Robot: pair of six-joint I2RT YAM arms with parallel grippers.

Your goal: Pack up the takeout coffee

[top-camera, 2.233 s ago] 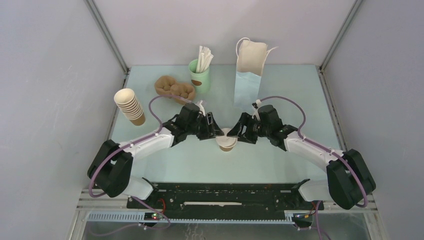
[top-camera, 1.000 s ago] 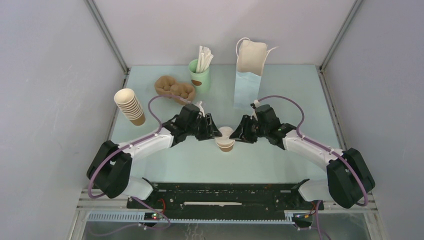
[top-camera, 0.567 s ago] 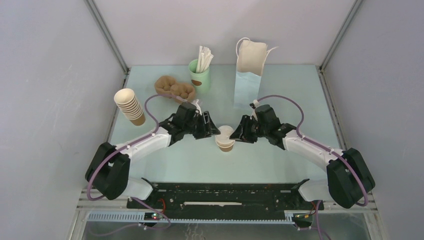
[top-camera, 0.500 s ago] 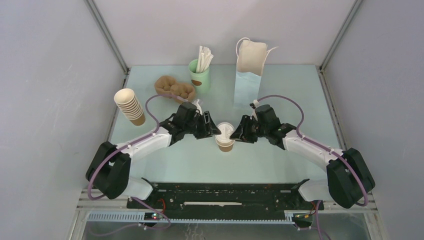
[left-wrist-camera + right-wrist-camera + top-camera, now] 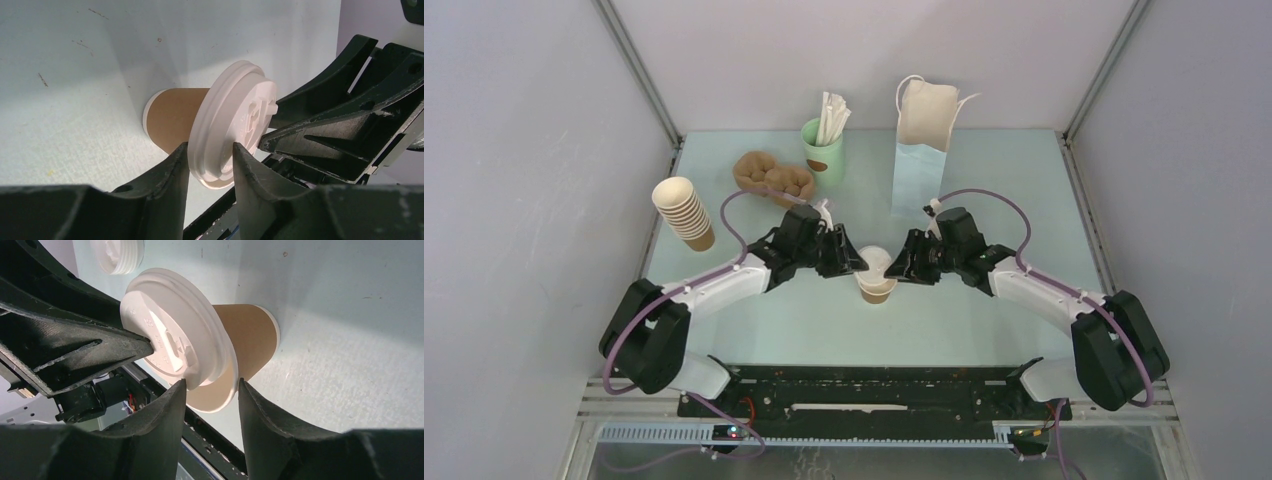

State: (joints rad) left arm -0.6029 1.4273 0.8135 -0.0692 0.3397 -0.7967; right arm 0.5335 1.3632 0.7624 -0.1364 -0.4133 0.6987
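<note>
The takeout coffee stands mid-table: a small brown kraft cup (image 5: 877,292) with a white lid (image 5: 875,262) lying tilted on its rim, lifted at one side. My left gripper (image 5: 856,262) comes in from the left and is shut on the lid's edge (image 5: 235,120), both fingers touching it (image 5: 210,150). My right gripper (image 5: 897,268) comes in from the right. Its jaws are apart and straddle the lid edge (image 5: 170,345) and the cup rim (image 5: 250,340), with one fingertip against the lid (image 5: 210,387).
A tall paper bag (image 5: 924,150) stands open at the back right of centre. A mint-green cup with white sticks (image 5: 823,150), a brown pulp tray (image 5: 774,178) and a stack of nested brown cups (image 5: 686,212) sit at the back left. Spare white lids (image 5: 117,255) lie near the cup.
The cup already had the white lid tilted on its rim, with both my grippers at it. My left gripper has since closed further.
</note>
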